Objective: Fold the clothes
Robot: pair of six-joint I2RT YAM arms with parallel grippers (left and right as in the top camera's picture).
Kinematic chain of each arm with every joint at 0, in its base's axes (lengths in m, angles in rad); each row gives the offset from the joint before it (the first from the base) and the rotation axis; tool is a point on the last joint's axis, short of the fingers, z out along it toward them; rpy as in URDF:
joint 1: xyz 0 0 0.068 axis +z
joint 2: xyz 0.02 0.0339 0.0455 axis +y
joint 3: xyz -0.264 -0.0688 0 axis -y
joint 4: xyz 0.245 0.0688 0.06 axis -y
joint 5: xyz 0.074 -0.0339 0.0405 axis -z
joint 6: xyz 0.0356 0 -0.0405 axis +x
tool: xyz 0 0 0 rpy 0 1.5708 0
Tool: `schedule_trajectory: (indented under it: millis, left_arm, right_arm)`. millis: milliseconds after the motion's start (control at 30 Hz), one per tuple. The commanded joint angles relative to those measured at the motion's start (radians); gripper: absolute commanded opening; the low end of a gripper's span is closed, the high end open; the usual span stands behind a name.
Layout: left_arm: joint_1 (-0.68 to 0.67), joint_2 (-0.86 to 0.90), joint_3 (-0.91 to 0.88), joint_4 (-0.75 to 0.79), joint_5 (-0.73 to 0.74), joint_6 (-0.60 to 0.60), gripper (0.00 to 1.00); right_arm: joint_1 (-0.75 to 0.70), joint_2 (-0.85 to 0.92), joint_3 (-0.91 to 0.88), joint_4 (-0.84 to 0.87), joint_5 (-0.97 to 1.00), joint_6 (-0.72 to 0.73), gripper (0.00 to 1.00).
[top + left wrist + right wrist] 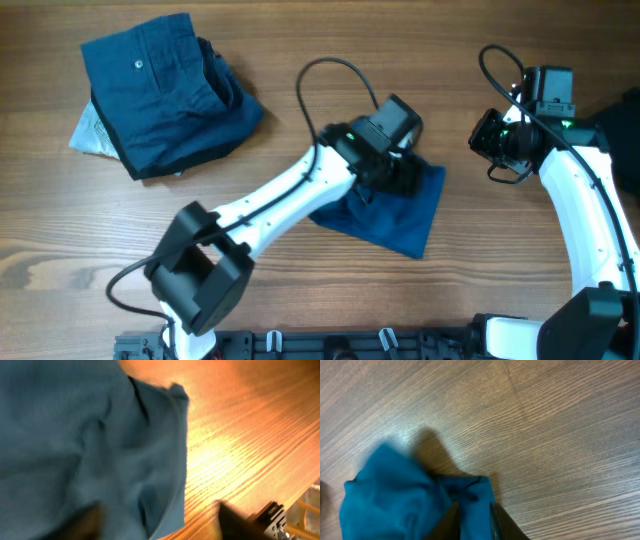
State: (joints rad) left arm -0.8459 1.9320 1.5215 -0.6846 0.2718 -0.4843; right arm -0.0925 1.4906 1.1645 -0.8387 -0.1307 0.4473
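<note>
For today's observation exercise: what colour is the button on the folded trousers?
Pale, almost white, on the navy trousers; the button shows best overhead.

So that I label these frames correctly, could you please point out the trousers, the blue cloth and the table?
trousers (160,100): overhead view, middle of the flat top panel.
blue cloth (405,220): overhead view, its uncovered lower right part.
table (480,285): overhead view, bare wood near the front.
</note>
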Motion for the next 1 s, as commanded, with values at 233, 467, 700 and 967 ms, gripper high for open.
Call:
schedule_trajectory:
  millis: [233,467,700,967]
  left_arm:
    - [0.069,-0.076,0.171,-0.228,-0.089,0.066,0.95]
    - [0.135,-0.048,0.084,-0.365,-0.121,0.118,0.27]
    - [0.105,0.091,-0.071,-0.33,0.048,0.117,0.04]
    - [0.082,0.066,-0.07,-0.491,0.054,0.14,0.04]
  right_arm:
    - [0.013,-0.004,0.005,-0.027,-0.259,-0.213,0.49]
    - [0.063,0.04,0.005,-0.061,-0.251,-0.195,0.45]
    - [0.063,0.083,0.005,-0.056,-0.251,-0.179,0.44]
    - [0.121,0.103,-0.015,-0.034,-0.371,-0.297,0.47]
